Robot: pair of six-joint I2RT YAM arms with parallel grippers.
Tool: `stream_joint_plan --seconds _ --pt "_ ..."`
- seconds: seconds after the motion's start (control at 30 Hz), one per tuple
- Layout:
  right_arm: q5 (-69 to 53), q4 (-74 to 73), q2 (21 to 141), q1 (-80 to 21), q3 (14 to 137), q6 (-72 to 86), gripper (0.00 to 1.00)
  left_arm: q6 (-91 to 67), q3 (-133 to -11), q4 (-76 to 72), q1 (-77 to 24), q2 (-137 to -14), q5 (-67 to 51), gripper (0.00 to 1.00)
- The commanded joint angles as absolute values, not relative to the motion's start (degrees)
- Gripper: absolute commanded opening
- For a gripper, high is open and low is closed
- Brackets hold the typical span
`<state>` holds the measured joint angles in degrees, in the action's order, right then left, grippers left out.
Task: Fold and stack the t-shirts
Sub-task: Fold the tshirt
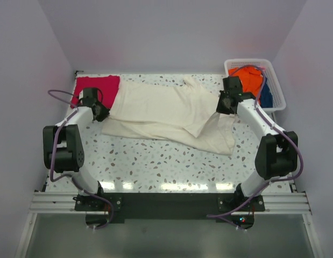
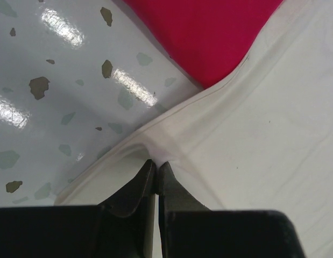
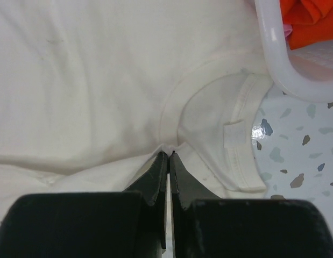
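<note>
Pale lavender walls [image 1: 171, 32]; glossy speckled terrazzo table [image 1: 171, 161]; glare along near edge.

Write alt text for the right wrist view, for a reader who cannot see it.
The right end effector is shut on a pinch of the cream-white t-shirt at the edge of its neckline. A white basket rim with orange cloth inside crosses the top right corner, and speckled table shows below it.

One speckled table [image 1: 171, 166] carries two soft cloth t-shirts: one large cream-white t-shirt [image 1: 166, 110], one crimson-pink t-shirt [image 1: 99, 86]. There is one white plastic basket [image 1: 249, 61] (inside, one orange cloth [image 1: 249, 78], one blue cloth [image 1: 267, 97]) and two white-and-black robot arms: left arm [image 1: 64, 148], right arm [image 1: 274, 153].
</note>
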<state>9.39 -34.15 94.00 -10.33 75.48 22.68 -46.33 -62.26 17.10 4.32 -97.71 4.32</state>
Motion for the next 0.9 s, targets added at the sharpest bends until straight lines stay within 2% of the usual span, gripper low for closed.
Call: stream_joint_plan --seconds 0.0,0.27,0.43,0.57,0.6,0.67,0.8,0.87 --pt "8.79 -31.9 91.67 -10.2 76.28 22.67 0.0 -45.53 -64.95 13.72 3.95 -98.88 3.26 0.09" --pt "8.0 -32.52 95.71 -10.28 82.7 23.38 0.0 -45.09 -65.65 13.8 3.78 -99.93 3.16 0.11" --pt "8.17 -33.75 98.26 -10.28 87.36 23.2 0.0 -44.39 -66.18 13.71 3.78 -99.76 3.34 0.16" --pt "8.61 -34.36 100.54 -10.28 89.29 23.03 0.0 -43.86 -66.36 13.54 3.78 -100.11 2.9 0.23" --pt "8.7 -34.45 100.98 -10.28 89.38 23.03 0.0 -43.77 -66.36 13.36 3.78 -100.11 2.47 0.28" --pt "9.49 -34.54 101.51 -10.28 89.38 22.94 0.0 -43.42 -66.36 13.1 3.78 -100.02 1.94 0.32" --pt "10.28 -34.37 102.65 -9.58 88.86 22.94 0.0 -43.33 -65.66 13.36 3.78 -98.53 1.85 0.46" --pt "10.11 -34.28 102.92 -9.14 88.68 23.03 0.0 -43.5 -64.95 13.97 3.78 -96.51 2.28 0.49"
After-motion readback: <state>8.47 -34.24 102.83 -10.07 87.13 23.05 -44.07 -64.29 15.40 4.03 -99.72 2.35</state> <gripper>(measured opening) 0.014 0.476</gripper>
